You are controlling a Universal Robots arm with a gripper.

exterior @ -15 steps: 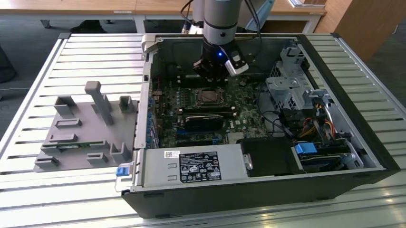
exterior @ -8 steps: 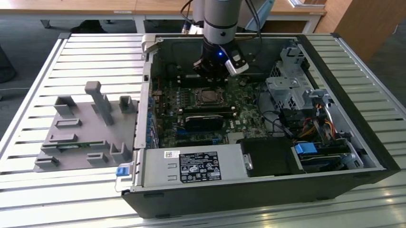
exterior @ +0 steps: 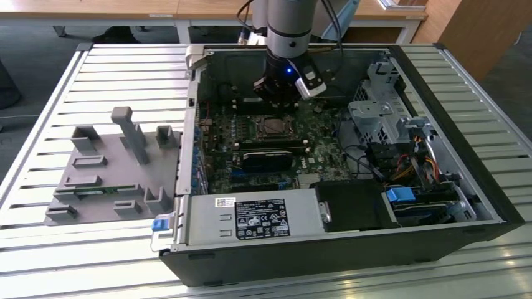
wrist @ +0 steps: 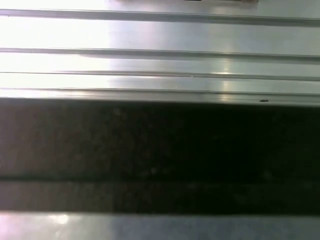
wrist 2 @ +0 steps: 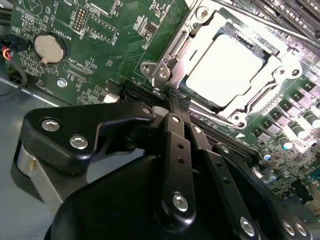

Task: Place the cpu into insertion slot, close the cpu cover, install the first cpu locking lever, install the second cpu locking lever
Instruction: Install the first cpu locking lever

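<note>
Second wrist view, nearest: black gripper linkages and body fill the foreground, fingers look closed together with the tips meeting at the edge of the socket, nothing visibly held between them. Just past the tips sits the cpu, pale silver face up, seated flat in the insertion slot. The cpu cover silver frame lies down around the chip, its window showing the chip face. A thin metal lever rod runs along the far side of the socket; cannot tell if it is latched. Green motherboard around it, with a round coin battery off to one side. Exterior view: arm reaches down into the open computer case, gripper low over the board just beyond the socket, cpu visible in it. Black heatsink block lies nearer the camera than the socket. Grey fixture tray on the slatted table at the exterior view's left. First wrist view: bright metal slats and a dark band.
</note>
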